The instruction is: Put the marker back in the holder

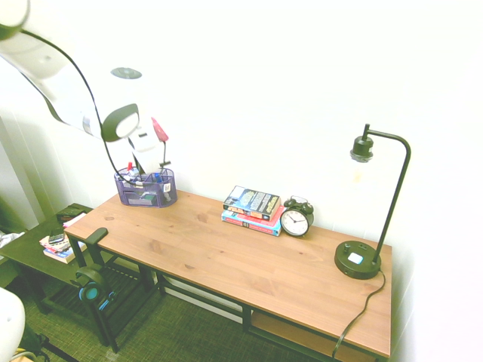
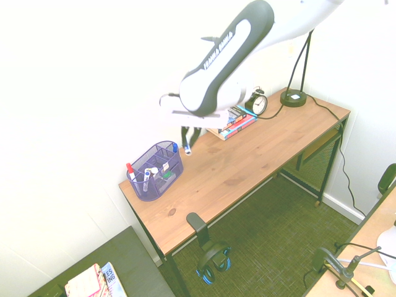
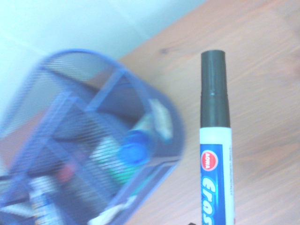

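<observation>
Above holder (image 2: 154, 170), raised arm, marker (image 2: 187, 147)

Printed on the blue label of the white-barrelled marker with a black cap (image 3: 216, 140), in the wrist view: a red round badge reading "AOWA", then large white lettering reading "Eras", cut off at the picture's edge. Printed along the dark grey panel of the white robot arm (image 2: 227, 57), in the second exterior view: white capital lettering, too small to be read with certainty. Illegible at this size: cover print on the stack of books (image 1: 252, 209), numerals on the black round alarm clock (image 1: 295, 219).
</observation>
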You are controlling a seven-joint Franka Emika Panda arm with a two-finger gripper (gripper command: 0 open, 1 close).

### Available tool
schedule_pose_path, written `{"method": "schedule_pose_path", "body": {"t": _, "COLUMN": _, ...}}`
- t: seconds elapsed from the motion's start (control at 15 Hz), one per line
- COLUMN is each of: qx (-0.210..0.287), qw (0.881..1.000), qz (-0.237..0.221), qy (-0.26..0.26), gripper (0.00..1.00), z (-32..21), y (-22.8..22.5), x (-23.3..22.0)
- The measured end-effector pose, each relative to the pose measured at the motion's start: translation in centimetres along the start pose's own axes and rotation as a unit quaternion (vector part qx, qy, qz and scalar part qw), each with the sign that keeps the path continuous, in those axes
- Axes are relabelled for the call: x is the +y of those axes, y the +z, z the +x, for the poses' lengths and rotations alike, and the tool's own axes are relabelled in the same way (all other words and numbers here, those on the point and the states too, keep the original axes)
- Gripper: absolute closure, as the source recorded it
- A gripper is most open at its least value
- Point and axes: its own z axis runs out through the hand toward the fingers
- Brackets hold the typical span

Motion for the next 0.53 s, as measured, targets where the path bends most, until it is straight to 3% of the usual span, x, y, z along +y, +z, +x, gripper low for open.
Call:
{"method": "schedule_pose_path", "body": {"t": 0.2, "qx": -0.088, "qw": 0.993, "qz": 0.044, "qy": 0.058, "gripper": 1.0, "z": -2.7, "y": -4.7, "x": -2.3}}
{"method": "schedule_pose_path", "body": {"t": 0.4, "qx": -0.153, "qw": 0.976, "qz": 0.053, "qy": 0.144, "gripper": 1.0, "z": 0.6, "y": 0.2, "x": -3.4}}
{"method": "schedule_pose_path", "body": {"t": 0.53, "qx": -0.192, "qw": 0.958, "qz": 0.056, "qy": 0.204, "gripper": 1.0, "z": 3.1, "y": 4.6, "x": -3.2}}
